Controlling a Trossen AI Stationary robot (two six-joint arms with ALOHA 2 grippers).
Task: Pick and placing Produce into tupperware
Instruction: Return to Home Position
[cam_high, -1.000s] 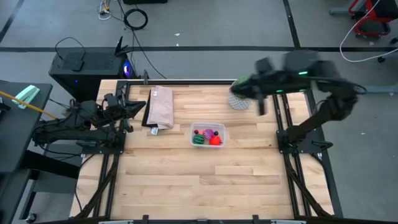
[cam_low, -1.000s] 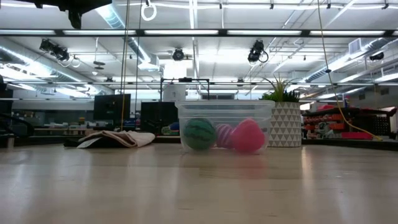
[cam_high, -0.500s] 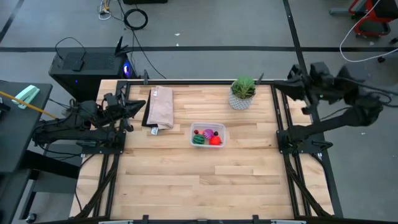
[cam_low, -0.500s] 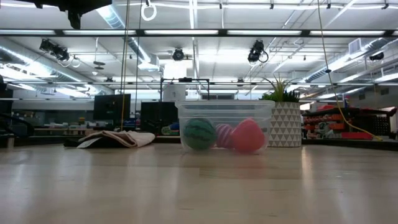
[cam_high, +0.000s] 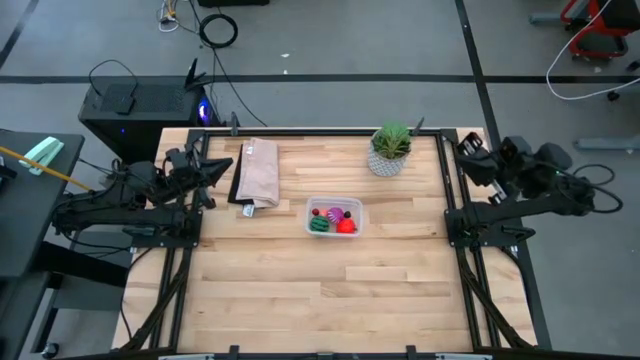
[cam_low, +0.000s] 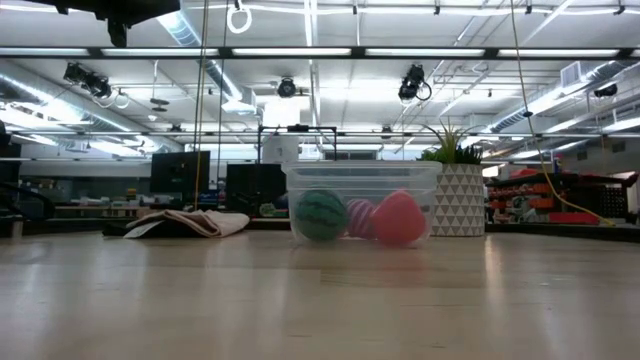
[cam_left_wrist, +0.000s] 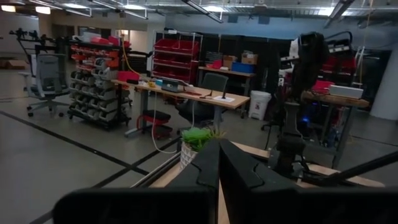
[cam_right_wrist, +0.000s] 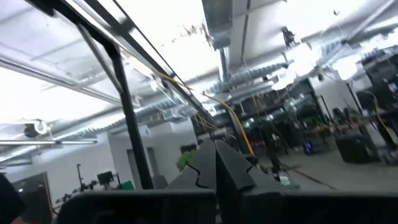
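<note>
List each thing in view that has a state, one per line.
tupperware: lidless, upright, holding the produce.
produce: inside the tupperware.
folded cloth: lying flat on the table.
potted plant: upright.
left gripper: shut, empty, by the table's left edge.
right gripper: shut, empty, by the table's right edge.

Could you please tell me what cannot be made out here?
- The small bits in the tupperware: too small in the high view; in the low view the green striped ball and red piece screen them.
- The folded cloth: its folds hide its inside, high and low views.
</note>
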